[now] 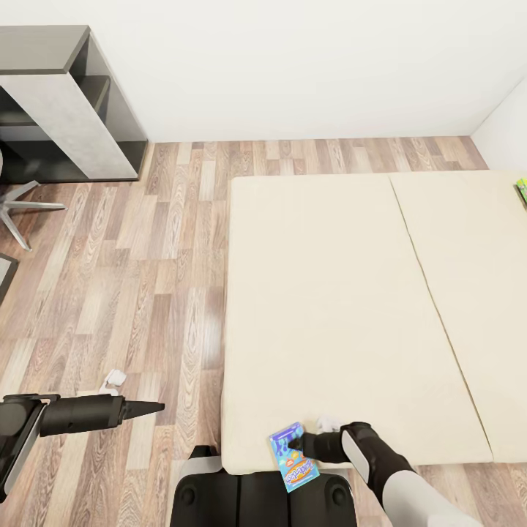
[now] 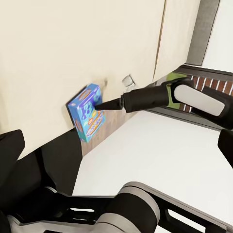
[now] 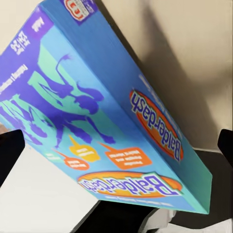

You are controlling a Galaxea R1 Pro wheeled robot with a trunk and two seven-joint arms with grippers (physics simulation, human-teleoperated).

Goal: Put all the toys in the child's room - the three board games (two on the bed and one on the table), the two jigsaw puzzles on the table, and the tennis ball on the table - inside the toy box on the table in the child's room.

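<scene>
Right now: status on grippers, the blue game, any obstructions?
Right gripper at blue board game on near bed edge; grip unconfirmed. Left gripper over floor, open, empty. Nothing blocking.

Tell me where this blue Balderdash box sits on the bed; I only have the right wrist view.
Observer: The blue box is at the bed's near edge, partly overhanging it toward the robot.
Operator: Where is my left hand?
Observer: The left hand hangs over the wood floor to the left of the bed, holding nothing.
Operator: Any other game nearby?
Observer: A green box lies at the bed's far right side, cut off by the edge of the head view.
</scene>
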